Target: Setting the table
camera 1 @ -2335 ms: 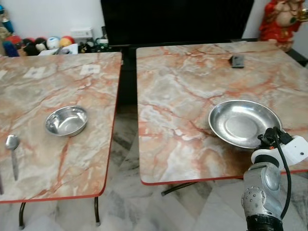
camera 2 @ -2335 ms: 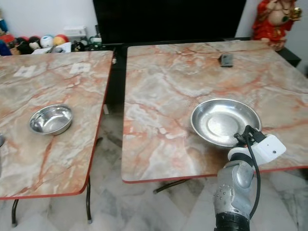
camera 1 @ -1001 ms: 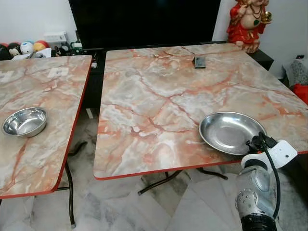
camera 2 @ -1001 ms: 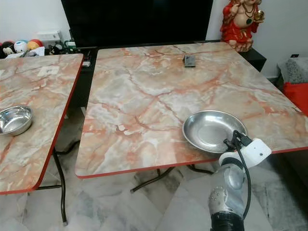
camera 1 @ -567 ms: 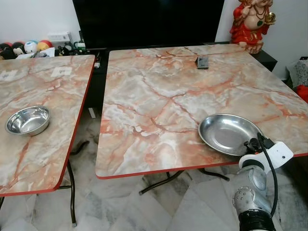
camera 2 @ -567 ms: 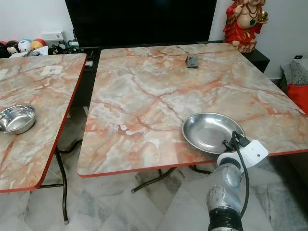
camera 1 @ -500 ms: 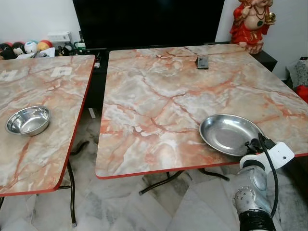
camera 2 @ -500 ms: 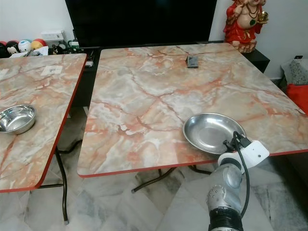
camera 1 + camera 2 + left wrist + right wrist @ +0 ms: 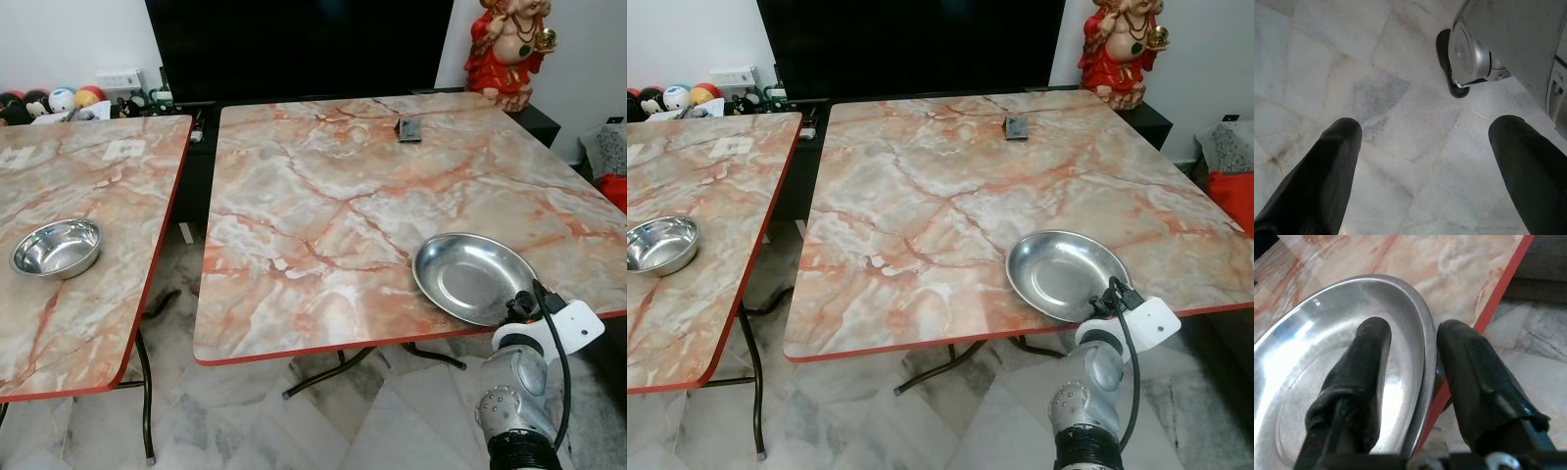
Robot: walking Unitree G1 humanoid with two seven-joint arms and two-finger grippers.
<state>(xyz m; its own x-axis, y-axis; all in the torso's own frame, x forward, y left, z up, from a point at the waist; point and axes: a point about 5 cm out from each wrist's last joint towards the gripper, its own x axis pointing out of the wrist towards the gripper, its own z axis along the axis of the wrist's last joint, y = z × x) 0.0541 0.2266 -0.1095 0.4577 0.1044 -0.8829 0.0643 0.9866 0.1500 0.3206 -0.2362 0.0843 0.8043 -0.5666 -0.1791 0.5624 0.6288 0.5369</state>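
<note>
While right claw (image 9: 1413,340) straddles rim, steel plate (image 9: 1327,352) gleams, shallow, round.

my right gripper (image 9: 1413,340) and the steel plate (image 9: 471,277) whose rim it straddles shifted right and toward the table's (image 9: 323,215) near edge, rim still between its fingers

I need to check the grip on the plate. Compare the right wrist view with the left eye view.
Right wrist view alone: the right pincer straddles the steel plate's rim, one finger inside, the other outside. Left eye view alone: the small steel bowl on the left table, a dark flat object and a red statue. Both: the plate at the right table's near edge.
</note>
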